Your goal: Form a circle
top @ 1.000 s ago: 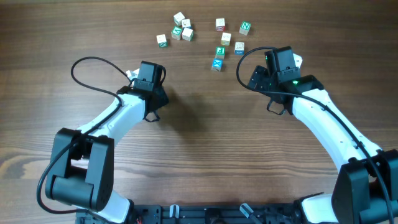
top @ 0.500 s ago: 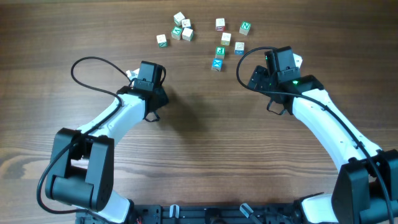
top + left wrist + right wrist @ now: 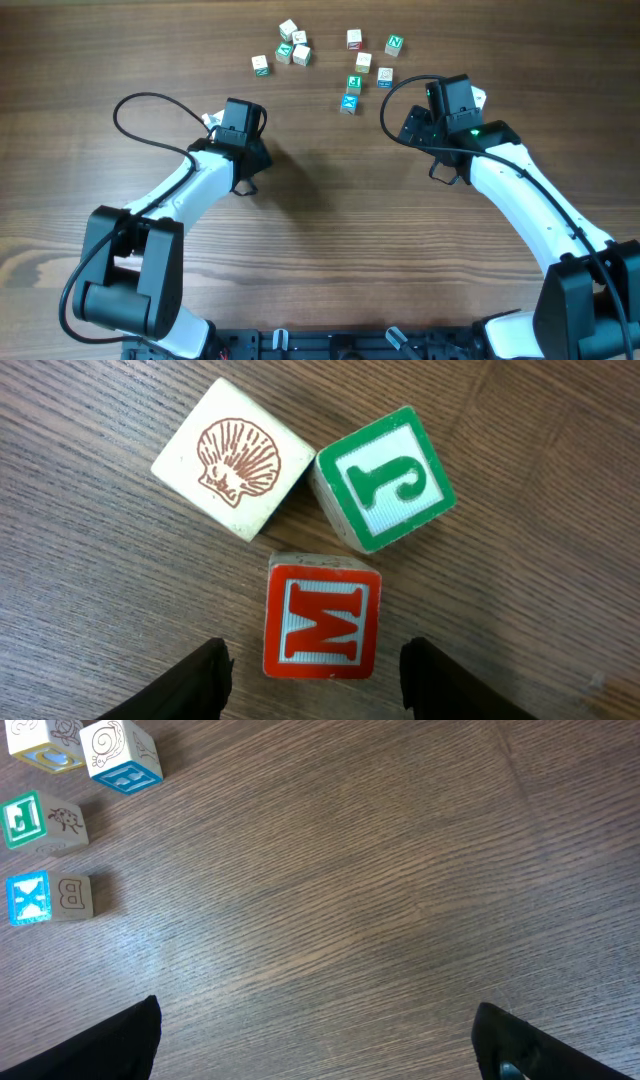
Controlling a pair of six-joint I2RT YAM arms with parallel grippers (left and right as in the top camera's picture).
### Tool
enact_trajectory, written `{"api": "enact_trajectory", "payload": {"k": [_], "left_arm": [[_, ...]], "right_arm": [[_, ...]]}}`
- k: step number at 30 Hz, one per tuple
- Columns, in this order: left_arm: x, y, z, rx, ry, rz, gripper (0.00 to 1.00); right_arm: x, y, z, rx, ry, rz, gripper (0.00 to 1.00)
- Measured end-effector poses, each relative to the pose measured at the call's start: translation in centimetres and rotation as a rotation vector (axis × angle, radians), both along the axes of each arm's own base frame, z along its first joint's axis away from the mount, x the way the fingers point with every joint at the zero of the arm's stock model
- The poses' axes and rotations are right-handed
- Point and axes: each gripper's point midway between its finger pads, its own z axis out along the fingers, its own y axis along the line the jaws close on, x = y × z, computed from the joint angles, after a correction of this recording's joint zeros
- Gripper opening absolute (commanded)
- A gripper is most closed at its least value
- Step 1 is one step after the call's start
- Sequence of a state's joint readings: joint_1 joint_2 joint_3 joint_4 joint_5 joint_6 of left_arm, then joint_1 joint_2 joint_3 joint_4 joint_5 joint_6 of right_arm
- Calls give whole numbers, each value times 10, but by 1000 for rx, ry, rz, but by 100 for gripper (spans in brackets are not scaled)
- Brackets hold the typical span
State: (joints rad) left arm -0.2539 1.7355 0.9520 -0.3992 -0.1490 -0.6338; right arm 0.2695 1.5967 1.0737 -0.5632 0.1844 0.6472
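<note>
Both my tools stand spread, and the letter cubes (image 3: pixel 300 53) lie scattered as loose pieces near the far edge of the surface (image 3: pixel 330 220).
My left tool (image 3: pixel 315 655) hangs over a red M cube (image 3: pixel 322 622), one finger on each side of it with a gap on both sides, pinching nothing. Just beyond the red M cube sit a green J cube (image 3: pixel 387 478) and a shell cube (image 3: pixel 234 458), close together. My right tool (image 3: pixel 315 1010) is spread wide over bare wood, with a blue X cube (image 3: pixel 30 900) and a green cube (image 3: pixel 25 820) off to one side.
</note>
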Motion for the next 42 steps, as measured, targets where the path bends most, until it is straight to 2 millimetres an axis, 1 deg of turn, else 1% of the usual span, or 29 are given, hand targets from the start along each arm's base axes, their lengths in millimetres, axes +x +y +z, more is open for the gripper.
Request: {"api": "enact_trajectory", "payload": {"k": [2, 3, 4, 5, 8, 9, 11, 12, 13, 14, 18, 19, 20, 21, 22, 23, 25, 26, 27, 28, 36, 42], "left_arm": [[-2, 1, -1, 3, 10, 0, 58], [-5, 1, -1, 7, 19, 0, 54], [-6, 3, 1, 11, 19, 2, 47], [-6, 3, 6, 12, 9, 4, 45], [-3, 4, 29, 7, -46, 7, 45], [-1, 5, 33, 3, -58, 10, 45], [0, 10, 35, -4, -63, 38, 45], [0, 21, 34, -12, -58, 91, 43], [1, 28, 34, -21, -59, 127, 42], [1, 41, 34, -31, -58, 191, 41], [0, 91, 33, -86, -71, 468, 49], [0, 100, 33, -99, -78, 524, 48], [1, 103, 34, -110, -87, 554, 46], [6, 103, 34, -121, -104, 566, 41], [10, 103, 32, -128, -113, 574, 33], [14, 103, 27, -137, -118, 582, 30], [21, 100, 11, -154, -110, 586, 26], [23, 98, 1, -163, -98, 586, 22], [23, 97, -10, -173, -77, 597, 20], [22, 96, -15, -174, -63, 606, 19], [26, 93, -16, -210, -73, 633, 14], [30, 87, -14, -247, -80, 621, 13]], "right_arm": [[0, 0, 0, 0, 0, 0, 99], [0, 0, 0, 0, 0, 0, 100], [0, 0, 0, 0, 0, 0, 100], [0, 0, 0, 0, 0, 0, 100], [0, 0, 0, 0, 0, 0, 99], [0, 0, 0, 0, 0, 0, 100], [0, 0, 0, 0, 0, 0, 100], [0, 0, 0, 0, 0, 0, 100], [0, 0, 0, 0, 0, 0, 100], [0, 0, 0, 0, 0, 0, 100], [0, 0, 0, 0, 0, 0, 100], [0, 0, 0, 0, 0, 0, 100], [0, 0, 0, 0, 0, 0, 100], [0, 0, 0, 0, 0, 0, 100], [0, 0, 0, 0, 0, 0, 100], [0, 0, 0, 0, 0, 0, 100], [0, 0, 0, 0, -1, 0, 100], [0, 0, 0, 0, 0, -1, 100], [0, 0, 0, 0, 0, 0, 100], [0, 0, 0, 0, 0, 0, 100], [0, 0, 0, 0, 0, 0, 100], [0, 0, 0, 0, 0, 0, 100]]}}
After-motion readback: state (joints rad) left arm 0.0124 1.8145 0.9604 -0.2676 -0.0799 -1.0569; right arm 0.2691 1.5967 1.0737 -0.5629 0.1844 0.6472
